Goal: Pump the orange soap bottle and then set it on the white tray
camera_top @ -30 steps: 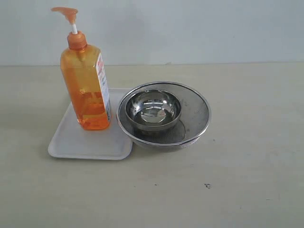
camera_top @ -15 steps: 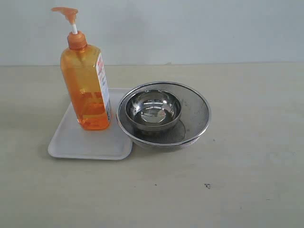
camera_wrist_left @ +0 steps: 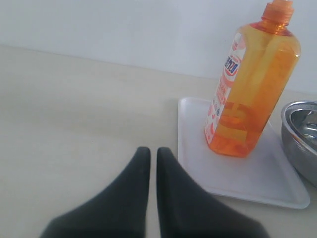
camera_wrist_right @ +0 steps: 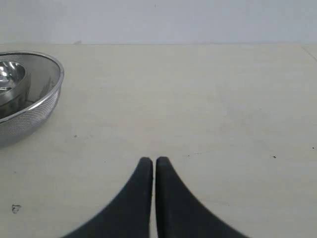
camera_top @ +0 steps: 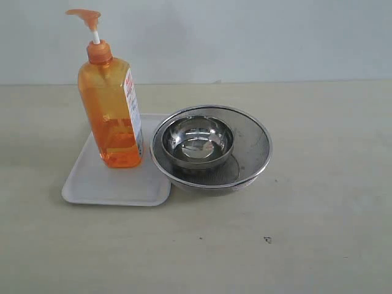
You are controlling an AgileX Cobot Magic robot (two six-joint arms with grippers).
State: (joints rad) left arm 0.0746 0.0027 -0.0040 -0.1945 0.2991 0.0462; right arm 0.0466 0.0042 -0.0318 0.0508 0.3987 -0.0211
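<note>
The orange soap bottle (camera_top: 114, 116) stands upright on the white tray (camera_top: 104, 184), its pump head (camera_top: 86, 15) raised on the white stem. The left wrist view shows the bottle (camera_wrist_left: 252, 89) on the tray (camera_wrist_left: 247, 176) some way from my left gripper (camera_wrist_left: 152, 151), whose black fingers are shut with nothing between them. My right gripper (camera_wrist_right: 151, 161) is shut and empty over bare table. Neither gripper appears in the exterior view.
A round steel mesh strainer (camera_top: 254, 144) with a smaller steel bowl (camera_top: 197, 142) inside sits right beside the tray, touching its right edge. The strainer (camera_wrist_right: 37, 101) also shows in the right wrist view. A small dark mark (camera_top: 267, 239) lies on the beige table.
</note>
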